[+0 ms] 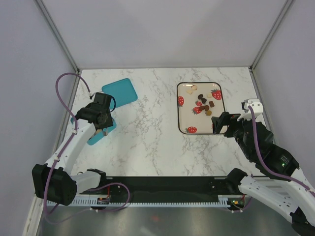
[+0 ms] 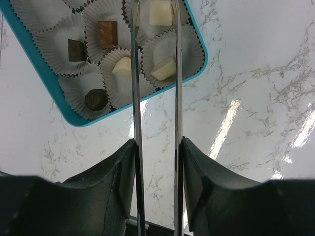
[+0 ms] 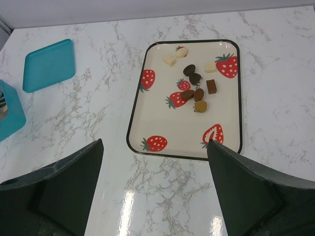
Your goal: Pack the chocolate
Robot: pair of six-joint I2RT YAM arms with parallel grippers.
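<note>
Several chocolate pieces (image 3: 195, 78), dark, mid brown and cream, lie loose on a strawberry-print tray (image 3: 182, 132), which sits right of centre on the table (image 1: 197, 123). My left gripper (image 2: 157, 147) is shut on silver tongs (image 2: 136, 98), and their two arms reach out over a teal box (image 2: 49, 81). White paper cups in the box hold more chocolate: a cream piece (image 2: 164, 68) lies between the tong arms, and dark and brown pieces (image 2: 107, 33) lie to the left. My right gripper (image 3: 155, 187) hangs open and empty just short of the tray's near edge.
The teal lid (image 1: 119, 92) lies flat behind the box (image 1: 101, 135) at the far left. Marble tabletop separates the box from the tray. Grey walls close the table at the back and both sides.
</note>
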